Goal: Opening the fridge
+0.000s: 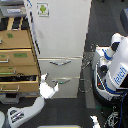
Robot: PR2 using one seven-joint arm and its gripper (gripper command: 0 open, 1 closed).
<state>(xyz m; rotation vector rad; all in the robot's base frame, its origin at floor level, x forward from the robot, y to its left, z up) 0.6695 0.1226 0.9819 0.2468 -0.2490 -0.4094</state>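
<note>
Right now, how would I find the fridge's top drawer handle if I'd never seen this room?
Find the tall white fridge in the middle, beside the tan wooden cabinet. Below its big door with the green sticker are two drawers. The upper curved silver handle is the one; its twin sits lower, nearer the white claw.

The fridge (60,30) stands shut beside a wooden cabinet (17,60). The gripper (49,85) hovers near its lower drawers.
</note>
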